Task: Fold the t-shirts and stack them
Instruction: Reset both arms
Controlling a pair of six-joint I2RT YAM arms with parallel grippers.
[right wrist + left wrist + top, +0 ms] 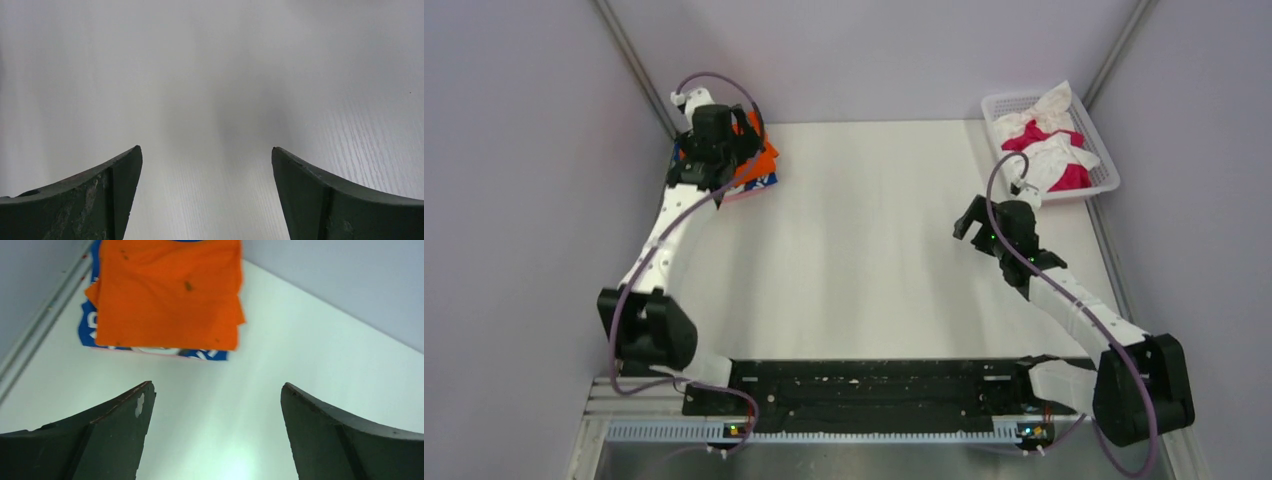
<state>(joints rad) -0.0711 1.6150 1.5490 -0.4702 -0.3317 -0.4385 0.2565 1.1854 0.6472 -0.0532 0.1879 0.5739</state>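
Note:
A folded orange t-shirt (pixel 167 295) lies on top of a folded blue t-shirt (pixel 87 325) with white lettering at the table's far left corner; the stack also shows in the top view (pixel 759 165), partly hidden by the left arm. My left gripper (pixel 217 395) is open and empty, hovering just short of the stack; in the top view it is at the corner (pixel 724 135). My right gripper (pixel 206 155) is open and empty over bare table; in the top view it is right of centre (pixel 984 220). White and magenta t-shirts (pixel 1049 145) lie crumpled in the basket.
The white lattice basket (pixel 1107 178) stands at the far right corner against the wall. Grey walls close in the table on the left, back and right. A black rail (pixel 874 385) runs along the near edge between the arm bases.

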